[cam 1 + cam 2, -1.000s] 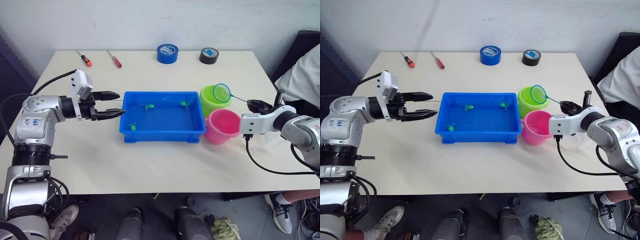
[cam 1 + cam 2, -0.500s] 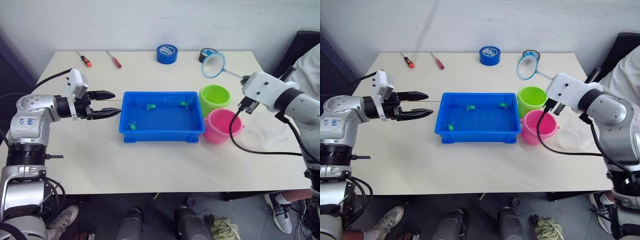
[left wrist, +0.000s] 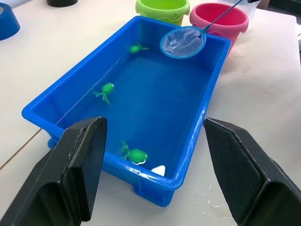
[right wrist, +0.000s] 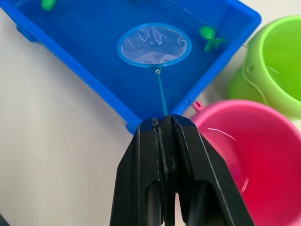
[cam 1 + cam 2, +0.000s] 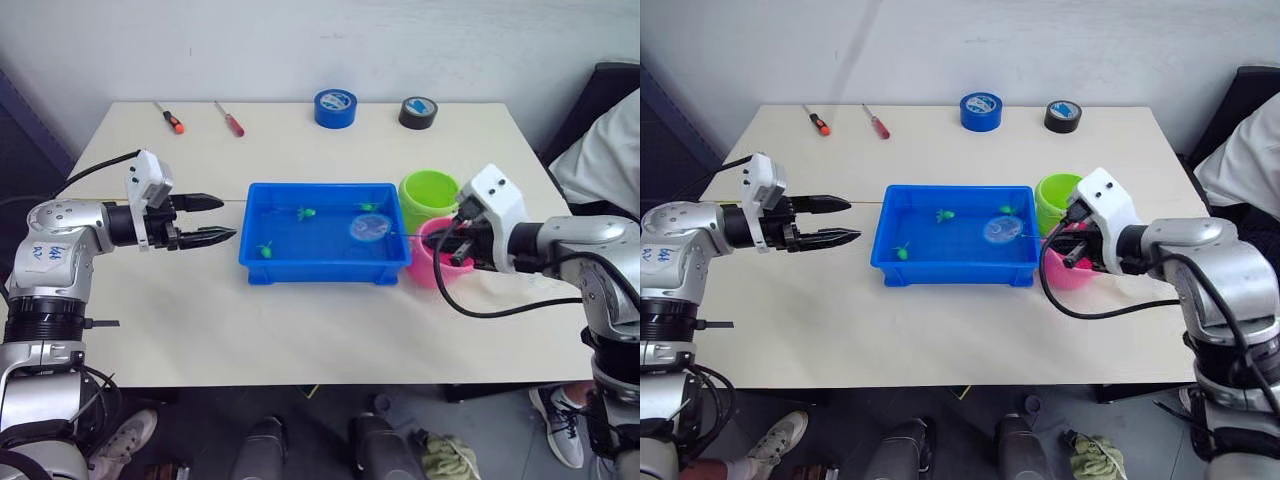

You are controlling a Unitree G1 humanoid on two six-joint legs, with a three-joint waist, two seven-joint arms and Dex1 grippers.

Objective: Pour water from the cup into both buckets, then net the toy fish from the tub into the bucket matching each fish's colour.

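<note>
Looking down from the head, the blue tub (image 5: 325,232) sits mid-table with the green bucket (image 5: 430,194) and pink bucket (image 5: 434,252) just beside its right end. The right gripper (image 5: 455,243) hangs over the pink bucket, pinching the stick of the net (image 5: 367,228), whose hoop lies over the tub's right part. Three green fish (image 5: 306,212) show in the tub. The left gripper (image 5: 215,219) hovers off the tub's left end, its fingers spread. Two screwdrivers (image 5: 168,116), a blue tape roll (image 5: 335,107) and a black tape roll (image 5: 418,112) lie at the far edge.

The left wrist view shows the spread fingers (image 3: 70,174) framing the tub, fish and hoop.

The right wrist view shows its fingers (image 4: 141,183) pressed together on the net's stick, the hoop near one fish (image 4: 210,36).
</note>
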